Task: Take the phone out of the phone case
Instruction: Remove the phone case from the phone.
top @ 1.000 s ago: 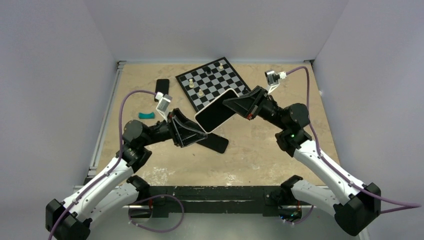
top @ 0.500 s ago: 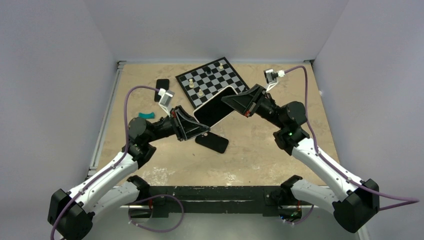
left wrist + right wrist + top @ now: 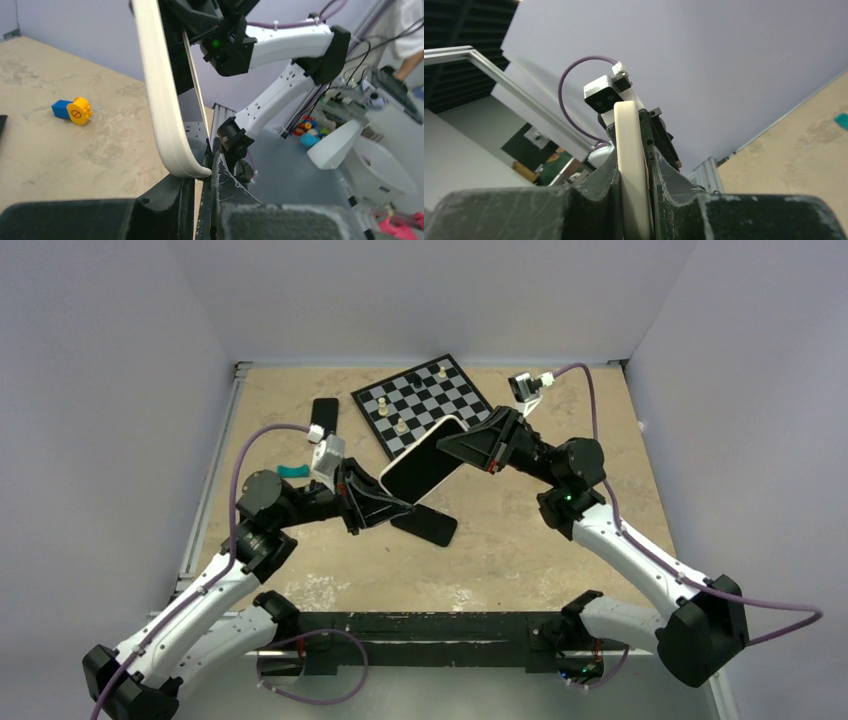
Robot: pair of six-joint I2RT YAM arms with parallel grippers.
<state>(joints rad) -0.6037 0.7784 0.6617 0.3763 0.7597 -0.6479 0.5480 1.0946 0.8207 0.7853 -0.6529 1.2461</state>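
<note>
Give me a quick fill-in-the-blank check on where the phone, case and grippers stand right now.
1. The phone is ____ the phone case, which is held above the table.
2. The left gripper and the right gripper each clamp one ____ of the phone.
3. In the left wrist view, the toy block on the table is blue and ____.

Missing words: in; end; orange.

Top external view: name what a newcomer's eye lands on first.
The phone hangs in mid-air at the centre, its far end clamped in the right gripper and its near corner at the tips of the left gripper. Just beneath, nearer the arms, another black phone lies flat on the table, and a chessboard sits behind.
</note>
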